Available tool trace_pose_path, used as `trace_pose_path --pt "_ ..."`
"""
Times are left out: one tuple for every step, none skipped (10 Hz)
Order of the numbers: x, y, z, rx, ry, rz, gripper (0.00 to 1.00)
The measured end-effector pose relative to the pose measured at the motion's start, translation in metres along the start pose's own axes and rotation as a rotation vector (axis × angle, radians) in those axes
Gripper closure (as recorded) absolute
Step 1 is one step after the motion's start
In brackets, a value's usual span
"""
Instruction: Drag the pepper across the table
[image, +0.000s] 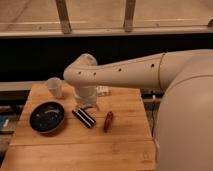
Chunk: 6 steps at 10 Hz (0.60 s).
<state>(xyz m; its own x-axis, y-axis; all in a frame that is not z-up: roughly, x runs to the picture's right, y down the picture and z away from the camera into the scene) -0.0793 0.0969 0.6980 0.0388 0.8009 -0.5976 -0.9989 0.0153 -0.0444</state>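
Filling the lower left of the frame, the light plank surface (75, 145) stands before a dark wall band, with a pale ledge and two posts above it. At the left of the surface sits a dark round bowl (46, 117); what it holds cannot be made out. A small pale cup (55, 87) stands upright at the upper left corner, well apart from the bowl. The white arm (125, 72) reaches in from the right, and the gripper (88, 106) hangs just above a black-and-white striped block (84, 117); whether its jaws are apart or together cannot be told. The pepper (108, 121) lies near the middle, just right of the block and apart from it.
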Motion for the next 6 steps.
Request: trace_pose_path --pt "0.002 -0.007 0.002 -0.015 -0.017 0.005 0.35" --pt "0.004 -0.013 0.01 -0.036 -0.043 -0.001 0.35" --pt "0.006 -0.015 0.016 -0.042 -0.067 -0.012 0.35" --pt "0.008 -0.018 0.025 -0.036 -0.096 -0.02 0.35" --pt "0.009 -0.022 0.036 -0.021 -0.114 -0.024 0.35" --pt "0.008 -0.025 0.049 0.006 -0.126 -0.028 0.35"
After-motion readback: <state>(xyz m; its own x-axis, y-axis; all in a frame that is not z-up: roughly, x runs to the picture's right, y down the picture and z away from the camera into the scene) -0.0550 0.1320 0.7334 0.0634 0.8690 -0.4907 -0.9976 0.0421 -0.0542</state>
